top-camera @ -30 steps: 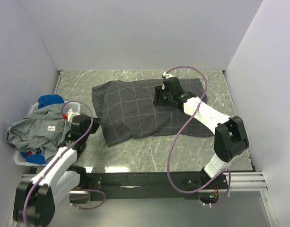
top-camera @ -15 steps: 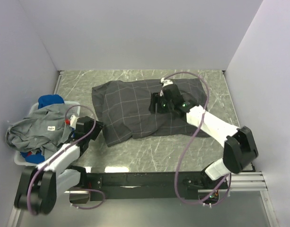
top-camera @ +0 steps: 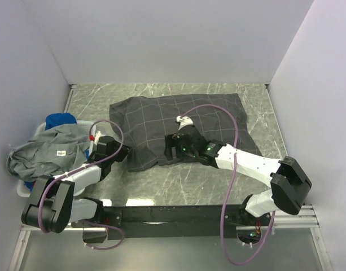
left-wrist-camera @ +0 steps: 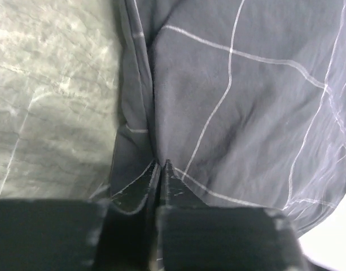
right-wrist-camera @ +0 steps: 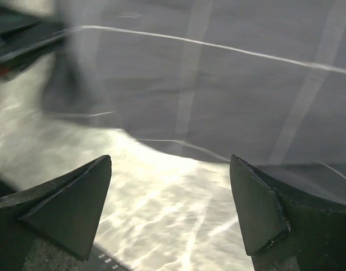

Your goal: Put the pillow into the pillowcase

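Observation:
The dark charcoal pillowcase (top-camera: 161, 121) with a light grid lies spread and puffed on the marble table. No cream-white pillow shows in any view. My left gripper (top-camera: 121, 153) is at the case's near-left corner. In the left wrist view it (left-wrist-camera: 161, 165) is shut, its tips against a fold of the pillowcase (left-wrist-camera: 246, 101); no cloth shows between the fingers. My right gripper (top-camera: 166, 153) is at the case's near edge. In the right wrist view it (right-wrist-camera: 173, 195) is open and empty over bare table, the pillowcase (right-wrist-camera: 218, 73) just beyond its tips.
A white basket (top-camera: 23, 189) at the left edge holds a plain grey garment (top-camera: 48, 149) with a white label and a bright blue cloth (top-camera: 61, 120). White walls close in the back and both sides. Bare marble table (top-camera: 178, 180) lies in front of the case.
My right gripper has come from the middle of the pillowcase to its near edge. My left gripper has moved slightly right and down at the case's near-left corner.

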`<action>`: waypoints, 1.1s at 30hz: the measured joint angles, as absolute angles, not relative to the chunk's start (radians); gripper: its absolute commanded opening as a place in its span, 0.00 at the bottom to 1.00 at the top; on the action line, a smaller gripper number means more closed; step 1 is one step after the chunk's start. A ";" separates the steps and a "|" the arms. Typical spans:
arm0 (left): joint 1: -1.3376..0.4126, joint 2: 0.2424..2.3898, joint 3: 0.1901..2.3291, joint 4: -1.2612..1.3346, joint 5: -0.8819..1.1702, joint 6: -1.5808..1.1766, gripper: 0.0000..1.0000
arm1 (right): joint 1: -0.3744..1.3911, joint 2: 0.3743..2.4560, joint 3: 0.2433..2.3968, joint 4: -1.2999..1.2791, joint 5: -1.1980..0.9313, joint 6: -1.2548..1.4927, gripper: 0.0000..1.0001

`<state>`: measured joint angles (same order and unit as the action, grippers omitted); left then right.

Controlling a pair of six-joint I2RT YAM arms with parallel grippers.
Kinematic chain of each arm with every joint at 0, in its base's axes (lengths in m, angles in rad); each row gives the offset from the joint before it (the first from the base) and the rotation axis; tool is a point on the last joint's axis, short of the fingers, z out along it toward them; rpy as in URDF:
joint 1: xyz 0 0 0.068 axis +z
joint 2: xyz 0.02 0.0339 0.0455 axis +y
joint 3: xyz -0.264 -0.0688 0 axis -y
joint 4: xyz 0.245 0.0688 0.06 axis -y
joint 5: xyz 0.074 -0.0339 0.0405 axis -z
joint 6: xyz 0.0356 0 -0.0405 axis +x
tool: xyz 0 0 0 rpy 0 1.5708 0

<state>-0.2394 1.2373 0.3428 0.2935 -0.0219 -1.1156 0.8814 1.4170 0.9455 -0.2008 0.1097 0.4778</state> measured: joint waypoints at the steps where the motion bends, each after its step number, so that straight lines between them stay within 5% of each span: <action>1: -0.245 1.237 0.342 0.290 -0.020 -1.112 0.01 | 0.858 1.415 0.925 -0.195 0.116 0.488 0.92; 15: -0.110 0.934 0.550 -0.115 -0.102 -1.084 0.01 | 0.341 1.302 0.742 -0.123 0.078 0.574 0.92; 18: -0.072 0.932 0.620 -0.138 -0.080 -1.069 0.01 | 0.282 1.370 0.756 -0.103 0.041 0.593 0.70; 19: -0.066 0.934 0.629 -0.144 -0.068 -1.065 0.01 | 0.266 1.408 0.774 -0.105 0.026 0.599 0.42; 21: -0.064 0.934 0.631 -0.155 -0.047 -1.059 0.01 | 0.248 1.462 0.814 -0.117 0.006 0.593 0.24; 22: -0.064 0.933 0.629 -0.163 -0.030 -1.058 0.01 | 0.235 1.486 0.843 -0.129 -0.007 0.597 0.04; 23: -0.065 0.930 0.622 -0.162 -0.013 -1.057 0.01 | 0.220 1.506 0.873 -0.141 -0.015 0.596 0.00; 29: -0.149 0.855 0.534 -0.170 0.045 -1.064 0.01 | 0.112 1.542 1.084 -0.256 -0.020 0.574 0.03; 33: -0.315 0.827 0.450 -0.136 0.038 -1.101 0.01 | 0.073 1.558 1.195 -0.322 0.015 0.545 0.48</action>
<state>-0.3149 0.8272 0.4500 -0.1356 0.0376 -1.1007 0.0731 1.5578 1.1950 -0.3218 0.0154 0.5449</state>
